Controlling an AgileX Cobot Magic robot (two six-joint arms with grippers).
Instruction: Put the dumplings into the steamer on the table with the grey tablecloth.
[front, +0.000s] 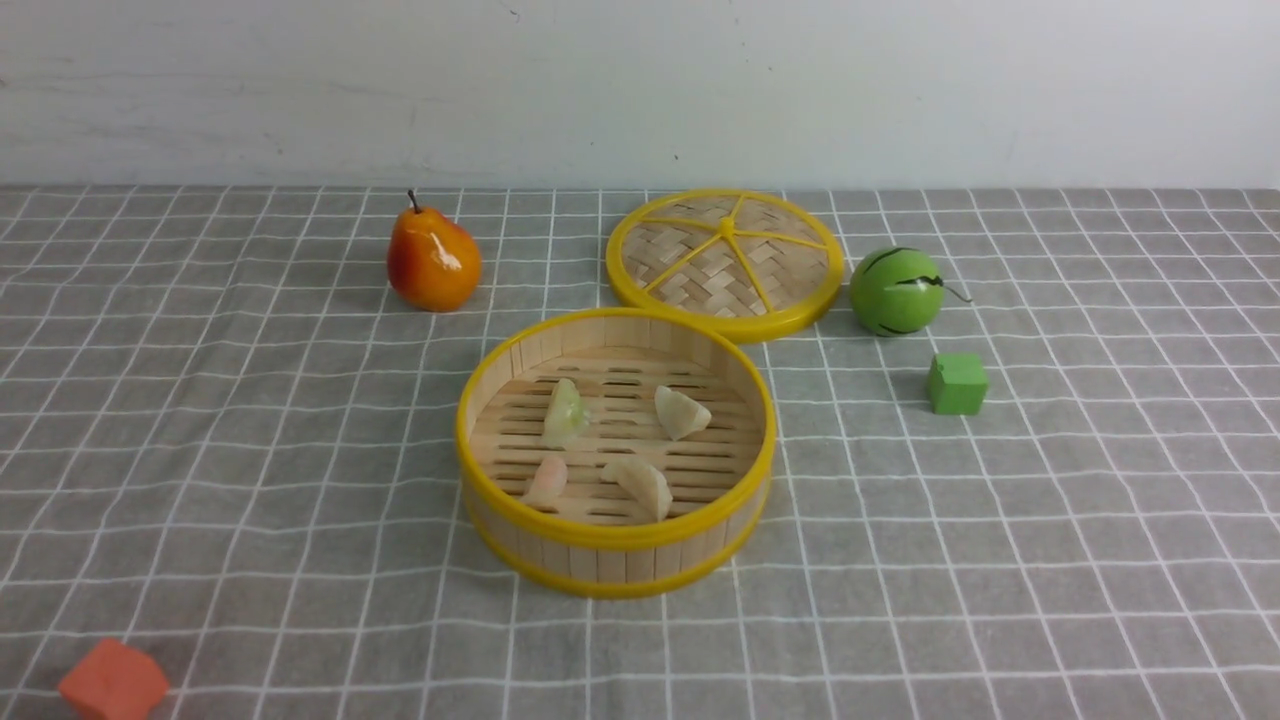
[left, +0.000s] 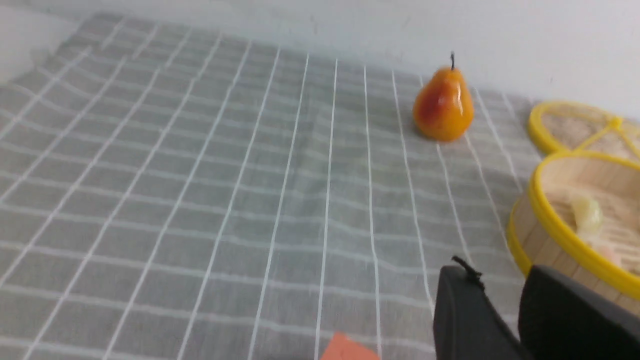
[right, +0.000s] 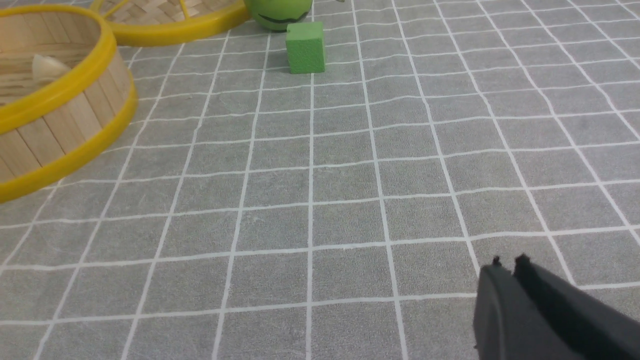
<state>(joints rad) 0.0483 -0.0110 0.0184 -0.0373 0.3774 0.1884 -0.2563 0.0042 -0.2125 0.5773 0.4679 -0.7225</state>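
The steamer (front: 612, 538) stands mid-table on the grey tablecloth (front: 250, 450). Inside it lie the dumplings: a pale green one (front: 566, 412), a pale pink one (front: 546, 482) and two cream ones (front: 681, 412) (front: 645, 485). Neither arm shows in the front view. In the left wrist view my left gripper (left: 495, 272) hangs open and empty beside the steamer (left: 550, 220), outside its wall. In the right wrist view my right gripper (right: 509, 262) is shut on nothing above bare cloth, well away from the steamer (right: 65, 125).
The woven lid (front: 725, 262) lies flat behind the steamer. A pear (front: 433, 260) stands at the back left, a green striped ball (front: 896, 291) and a green cube (front: 957, 383) to the right. An orange cube (front: 113, 682) sits at the front left corner.
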